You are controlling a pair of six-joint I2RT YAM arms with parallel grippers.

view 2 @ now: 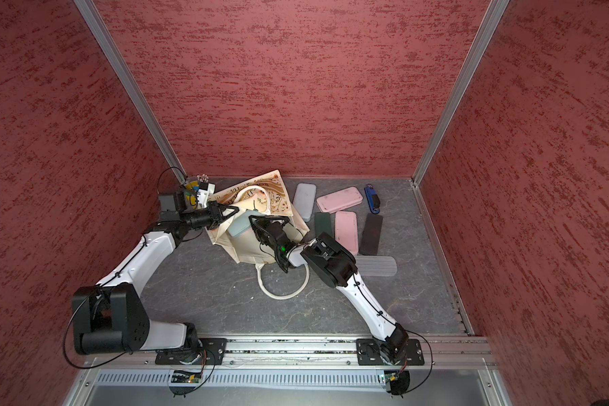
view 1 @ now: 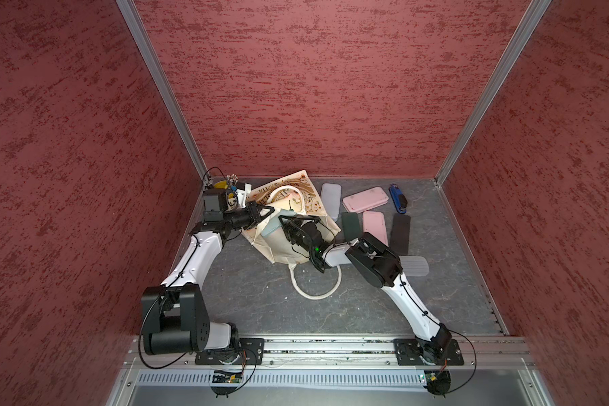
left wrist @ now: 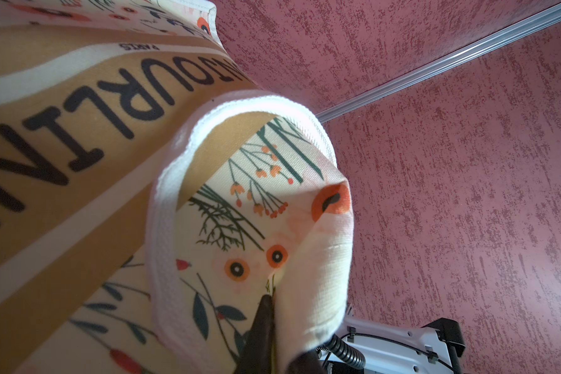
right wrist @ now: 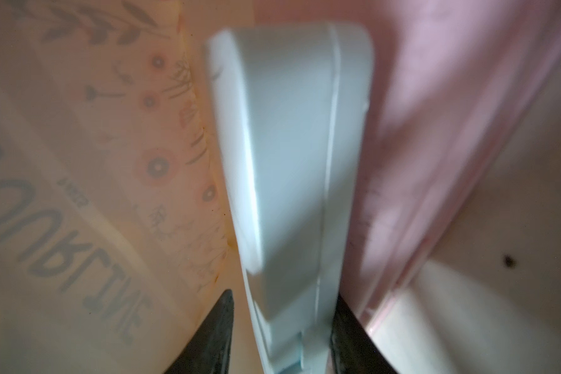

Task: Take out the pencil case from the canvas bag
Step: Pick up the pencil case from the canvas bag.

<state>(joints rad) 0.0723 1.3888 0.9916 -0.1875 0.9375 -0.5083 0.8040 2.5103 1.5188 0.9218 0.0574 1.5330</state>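
Your left claw (view 1: 271, 210) clamps the canvas bag (view 1: 278, 247) at its rim. The right claw (view 1: 283, 223) straddles the pencil case (right wrist: 289, 145), which lies lengthwise straight ahead; firm grip unconfirmed.

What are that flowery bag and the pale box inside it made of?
The canvas bag looks like woven cotton canvas, matte: visible weave, stitched hems, soft folds. The pencil case looks like hard plastic, smooth and slightly glossy: rigid edges, moulded seam, soft highlights.
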